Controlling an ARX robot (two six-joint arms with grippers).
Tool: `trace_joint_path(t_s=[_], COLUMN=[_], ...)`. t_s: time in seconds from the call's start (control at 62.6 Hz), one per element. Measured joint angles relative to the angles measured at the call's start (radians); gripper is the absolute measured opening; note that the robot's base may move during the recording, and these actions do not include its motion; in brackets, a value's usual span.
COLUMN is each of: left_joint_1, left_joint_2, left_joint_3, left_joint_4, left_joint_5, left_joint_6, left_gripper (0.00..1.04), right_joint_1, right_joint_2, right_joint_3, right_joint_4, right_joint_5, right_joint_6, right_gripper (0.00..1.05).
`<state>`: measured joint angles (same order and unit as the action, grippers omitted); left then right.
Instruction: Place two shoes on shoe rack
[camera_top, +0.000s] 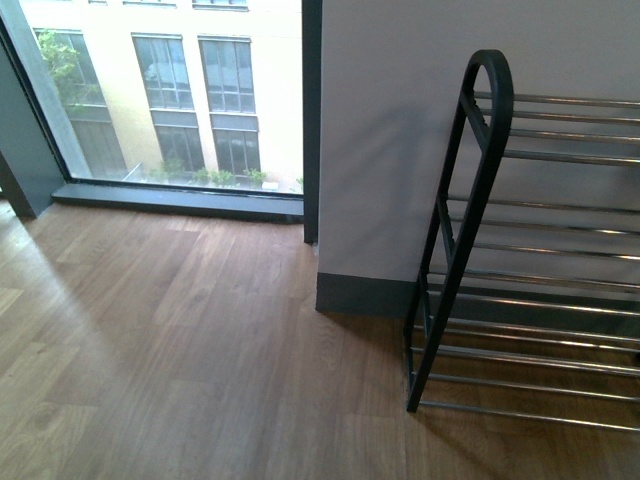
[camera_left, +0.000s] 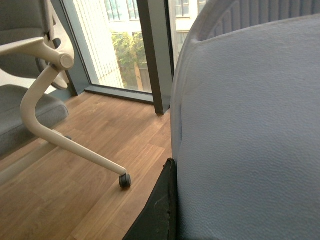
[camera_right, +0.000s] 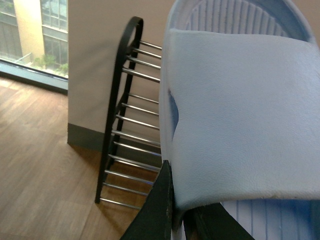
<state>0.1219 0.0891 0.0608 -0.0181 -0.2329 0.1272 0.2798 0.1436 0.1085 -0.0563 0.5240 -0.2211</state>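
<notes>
The first shoe (camera_left: 250, 130), a pale blue slide with a broad smooth strap and a ribbed footbed, is hanging clear of the floor (camera_left: 100, 200) in the left hand (camera_left: 169, 200). One dark finger is lying against the strap's edge; the other finger is hidden behind the strap, so the hand is closing on the shoe. The shoe rack is not showing in this view.

The second shoe (camera_right: 240, 120), a matching slide, is sitting in the right hand (camera_right: 177, 220), whose two dark fingers are pinching the strap's lower edge. This shoe is hanging in front of the shoe rack (camera_top: 480, 200), apart from its chrome rods.

The shoe rack is standing on the wood floor with its back against the pale wall (camera_top: 390, 130). Its black side frame, rounded at the top, is facing the window (camera_top: 180, 90), which is lying beyond the wall corner from the rack. An office chair (camera_left: 45, 95) is standing beside the first shoe, near the window.
</notes>
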Motion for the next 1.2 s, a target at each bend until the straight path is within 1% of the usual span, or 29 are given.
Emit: trace_joint_path(t_s=[1.199], left_joint_1=[0.000], left_joint_2=[-0.001], left_joint_3=[0.000], left_joint_4=[0.000], left_joint_5=[-0.002], left_joint_6=[0.000], left_gripper=[0.02], right_joint_1=[0.000], right_joint_2=[0.000], right_joint_3=[0.000], right_joint_4=[0.000], right_joint_5=[-0.003], right_joint_6=[0.000], right_gripper=[0.02])
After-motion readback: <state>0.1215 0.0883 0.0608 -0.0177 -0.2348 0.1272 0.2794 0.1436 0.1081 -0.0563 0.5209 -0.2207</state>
